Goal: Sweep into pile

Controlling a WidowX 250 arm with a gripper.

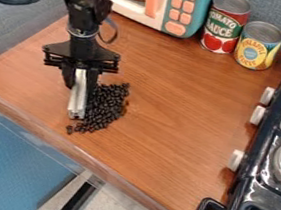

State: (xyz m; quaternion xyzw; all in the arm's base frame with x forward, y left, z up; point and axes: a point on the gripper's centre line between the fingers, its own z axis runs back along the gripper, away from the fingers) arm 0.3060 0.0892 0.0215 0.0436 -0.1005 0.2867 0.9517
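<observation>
My claw [81,81] points down over the left part of the wooden counter [185,99], closed on a pale, silvery bar [77,97] that hangs upright between my fingers, its lower end down by the wood. Right up against the bar, on its right side, lie the small dark beans [106,106], bunched in an uneven patch; it runs from just right of my claw toward the near edge, where a few strays sit just beyond the bar's near end. Farther out, at the far edge, I have a teal and white toy microwave [201,8] with orange buttons, and to its right a red and green tomato can [225,24] beside a yellow and blue pineapple can [258,45]. Along the right side stands a dark toy stove [268,148] with pale knobs.
</observation>
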